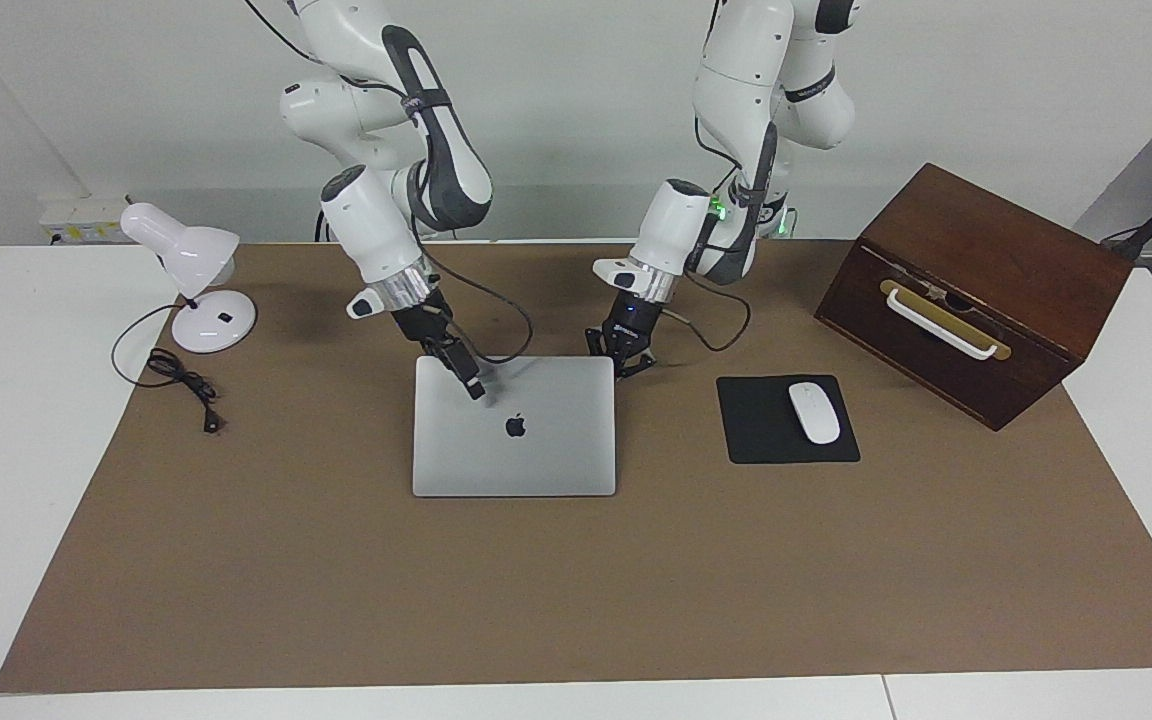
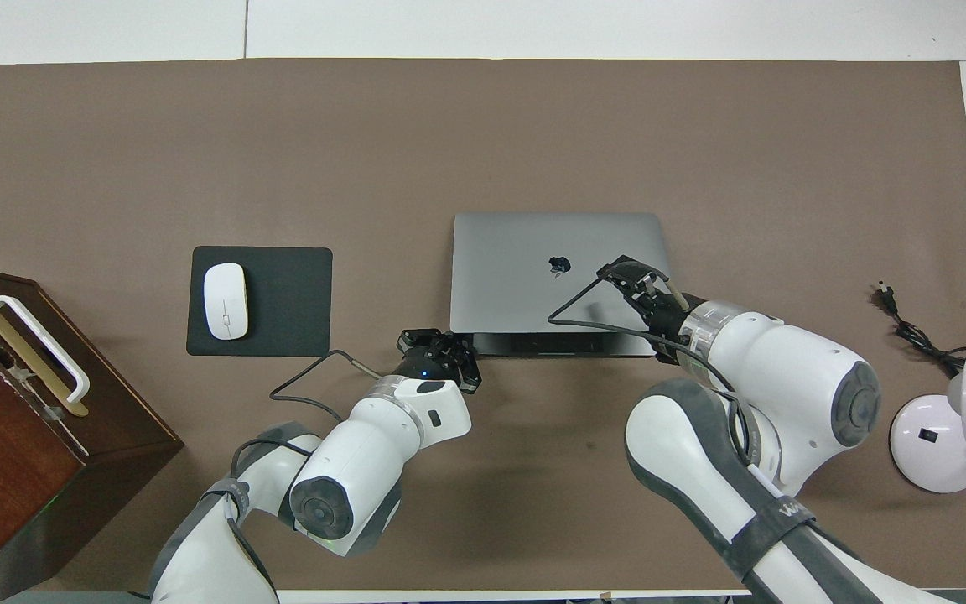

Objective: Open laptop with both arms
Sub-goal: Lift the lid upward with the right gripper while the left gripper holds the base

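Brown paper (image 1: 576, 600) covers the white table (image 1: 16, 450) beneath a pale wall, bearing a wooden box (image 1: 976, 290), the partly open laptop (image 1: 526, 450) at its middle, and a black mouse pad (image 1: 766, 440). The right gripper (image 1: 471, 385) is above the lid, the left gripper (image 1: 626, 362) at the laptop's robot-side corner; neither one's finger spread can be made out.

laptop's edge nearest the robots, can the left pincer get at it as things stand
Probably yes. The left pincer is low at the corner of the laptop on the robots' side, with nothing between them. The right pincer sits over the lid near the other corner, out of its way.
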{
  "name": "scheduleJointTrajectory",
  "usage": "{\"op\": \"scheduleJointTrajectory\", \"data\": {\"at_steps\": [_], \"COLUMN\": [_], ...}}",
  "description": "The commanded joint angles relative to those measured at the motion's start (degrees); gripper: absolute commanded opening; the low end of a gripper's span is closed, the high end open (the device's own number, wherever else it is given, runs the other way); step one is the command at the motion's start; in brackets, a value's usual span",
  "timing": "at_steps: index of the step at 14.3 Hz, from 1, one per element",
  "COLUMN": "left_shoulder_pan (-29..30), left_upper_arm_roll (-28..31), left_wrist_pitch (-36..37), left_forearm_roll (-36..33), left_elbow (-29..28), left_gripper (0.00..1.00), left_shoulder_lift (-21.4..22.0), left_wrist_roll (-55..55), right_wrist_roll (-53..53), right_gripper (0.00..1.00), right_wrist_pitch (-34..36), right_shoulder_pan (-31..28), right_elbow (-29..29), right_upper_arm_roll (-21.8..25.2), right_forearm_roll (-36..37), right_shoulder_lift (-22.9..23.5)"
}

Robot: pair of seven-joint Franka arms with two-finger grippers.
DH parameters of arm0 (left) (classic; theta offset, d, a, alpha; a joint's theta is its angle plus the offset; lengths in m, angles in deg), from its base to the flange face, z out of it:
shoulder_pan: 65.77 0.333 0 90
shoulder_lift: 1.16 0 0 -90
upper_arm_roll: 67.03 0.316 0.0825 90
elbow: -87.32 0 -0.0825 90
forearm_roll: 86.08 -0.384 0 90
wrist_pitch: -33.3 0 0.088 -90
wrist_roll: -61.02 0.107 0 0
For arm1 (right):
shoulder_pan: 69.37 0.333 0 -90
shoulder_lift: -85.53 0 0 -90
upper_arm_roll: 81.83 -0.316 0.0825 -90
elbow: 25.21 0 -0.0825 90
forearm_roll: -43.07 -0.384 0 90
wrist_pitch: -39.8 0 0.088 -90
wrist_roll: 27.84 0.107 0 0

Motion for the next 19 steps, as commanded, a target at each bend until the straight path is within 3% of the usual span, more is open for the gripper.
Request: {"op": "scheduleJointTrajectory", "data": {"at_steps": [1,10,19], "left_shoulder_pan": [-0.3,-0.3,-0.4], "left_upper_arm_roll": [0.6,0.6,0.6], "left_wrist_pitch": [-0.9,-0.9,-0.9], "left_forearm_roll": [-0.9,-1.2,-1.2], "left_elbow": [0.9,1.0,1.0], "left_gripper": [0.00,0.00,0.00], "left_shoulder_lift": [-1.9,-2.3,-2.5], "left_wrist_roll": [0.6,0.6,0.7], "right_wrist_roll": [-2.6,-2.5,-2.8], "right_gripper": [1.00,1.00,1.00], "right_wrist_pitch": [-2.5,-2.6,-2.2], "right_shoulder_pan": [-0.1,-0.9,-5.9], "right_elbow": [4.9,17.0,27.9], "right_upper_arm_roll": [-0.4,-0.4,-0.3], "right_forearm_roll": [-2.3,-2.3,-2.2], "right_shoulder_lift": [3.2,8.1,13.3]}}
